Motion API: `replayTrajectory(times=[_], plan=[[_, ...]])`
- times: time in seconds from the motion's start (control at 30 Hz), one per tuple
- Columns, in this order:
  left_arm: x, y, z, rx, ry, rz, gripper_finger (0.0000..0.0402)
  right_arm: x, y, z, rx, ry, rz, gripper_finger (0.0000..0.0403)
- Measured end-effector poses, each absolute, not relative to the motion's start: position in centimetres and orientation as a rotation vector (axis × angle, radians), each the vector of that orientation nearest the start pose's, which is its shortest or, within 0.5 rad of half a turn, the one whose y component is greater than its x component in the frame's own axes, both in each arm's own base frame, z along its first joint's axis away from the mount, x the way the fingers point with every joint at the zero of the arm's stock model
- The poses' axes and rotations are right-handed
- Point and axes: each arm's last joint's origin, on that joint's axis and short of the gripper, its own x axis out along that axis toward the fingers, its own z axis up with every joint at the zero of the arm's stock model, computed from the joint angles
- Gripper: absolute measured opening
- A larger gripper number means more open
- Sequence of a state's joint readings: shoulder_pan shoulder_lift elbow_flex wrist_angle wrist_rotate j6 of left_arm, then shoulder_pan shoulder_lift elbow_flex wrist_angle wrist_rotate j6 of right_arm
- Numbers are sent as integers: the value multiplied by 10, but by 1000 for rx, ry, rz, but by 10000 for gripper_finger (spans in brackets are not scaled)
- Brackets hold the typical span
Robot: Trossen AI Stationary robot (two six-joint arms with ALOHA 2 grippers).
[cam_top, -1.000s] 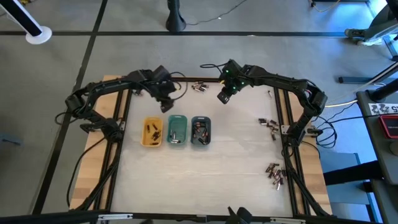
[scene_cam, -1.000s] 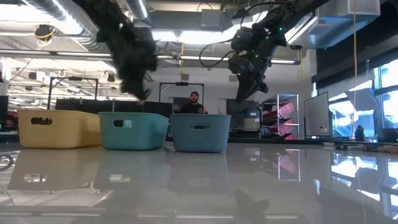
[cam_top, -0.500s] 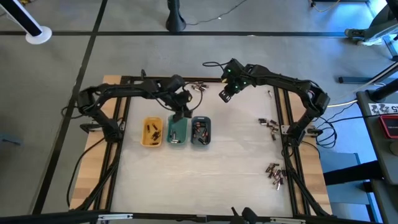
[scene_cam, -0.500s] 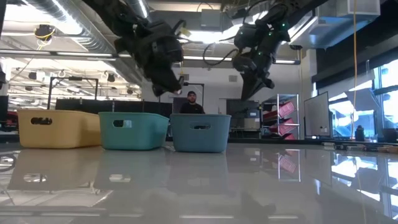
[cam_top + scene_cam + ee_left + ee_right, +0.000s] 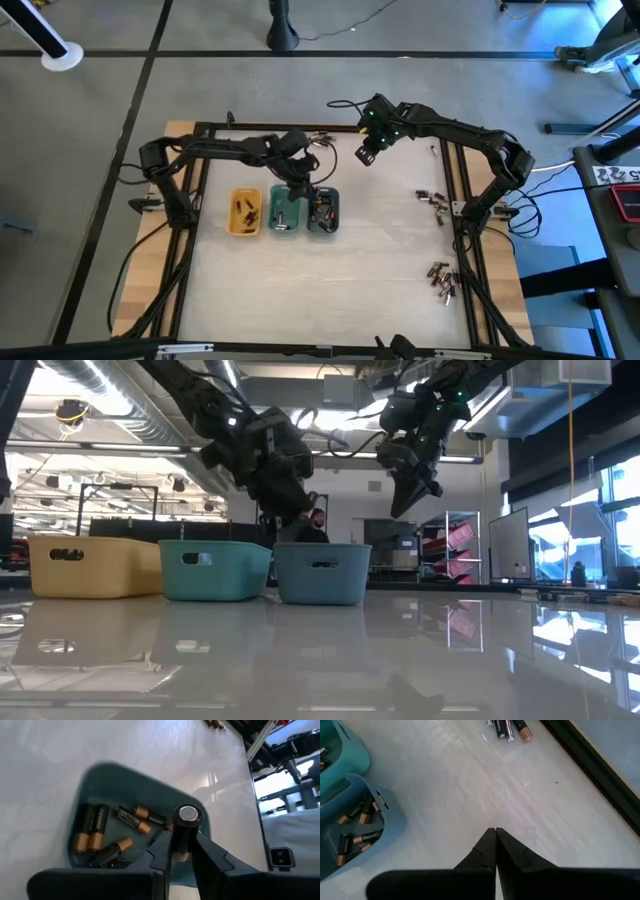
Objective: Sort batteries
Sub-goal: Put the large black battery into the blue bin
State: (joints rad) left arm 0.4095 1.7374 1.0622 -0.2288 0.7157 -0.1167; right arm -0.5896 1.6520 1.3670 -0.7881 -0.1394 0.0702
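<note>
The left hand (image 5: 181,851), clamped on a battery (image 5: 186,821) above the grey-blue tray (image 5: 107,780) near the table's far edge, should release it low; the right hand (image 5: 495,834) hovers closed.

1. We see one dark battery (image 5: 186,827), silvery end up, pinched upright above the grey-blue tray (image 5: 145,782).
2. In that tray lie black-and-copper batteries (image 5: 92,826), flat at mixed angles.
3. More loose batteries (image 5: 441,278) lie grouped on the table's right side.
</note>
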Motion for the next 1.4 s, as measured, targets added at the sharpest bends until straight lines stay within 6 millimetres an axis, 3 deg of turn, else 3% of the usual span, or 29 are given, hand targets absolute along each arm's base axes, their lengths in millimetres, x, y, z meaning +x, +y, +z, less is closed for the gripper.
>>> replayTrajectory(times=[0.43,0.83,1.03,1.2,1.3,1.4], plan=[[329,120,179,-641,812,-235,62,284,-185,271,428,1001,-429,3],[327,126,179,-671,810,-226,127,284,-185,271,438,999,-434,3],[316,138,198,-669,781,-208,148,284,-185,270,451,1005,-450,3],[292,157,237,-585,786,-111,142,282,-184,269,451,1031,-462,3],[262,168,254,-503,973,133,135,282,-185,269,447,1025,-464,3],[226,190,250,-606,1211,425,131,283,-185,270,445,1018,-465,3]])
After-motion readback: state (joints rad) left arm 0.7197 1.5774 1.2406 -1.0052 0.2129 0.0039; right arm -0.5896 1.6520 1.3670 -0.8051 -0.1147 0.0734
